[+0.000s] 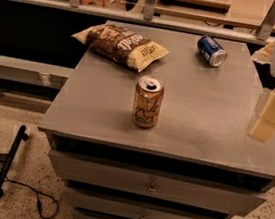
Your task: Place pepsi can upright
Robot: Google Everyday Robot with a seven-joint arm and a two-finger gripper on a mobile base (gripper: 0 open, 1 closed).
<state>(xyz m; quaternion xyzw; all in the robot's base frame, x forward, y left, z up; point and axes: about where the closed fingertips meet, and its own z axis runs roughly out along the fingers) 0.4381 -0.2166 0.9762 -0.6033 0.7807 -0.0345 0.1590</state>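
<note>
The pepsi can (212, 50), blue with white markings and a silver end, lies on its side near the far right corner of the grey cabinet top (202, 115). My gripper (268, 118), cream-coloured under a white arm, hangs at the right edge of the view over the cabinet's right side. It is in front of and to the right of the can, well apart from it, and holds nothing that I can see.
A tan-gold can (148, 102) stands upright, opened, near the middle front of the top. A brown and yellow chip bag (121, 45) lies at the far left. The cabinet has drawers (152, 186) below. A black cable and stand (6, 165) lie on the floor at left.
</note>
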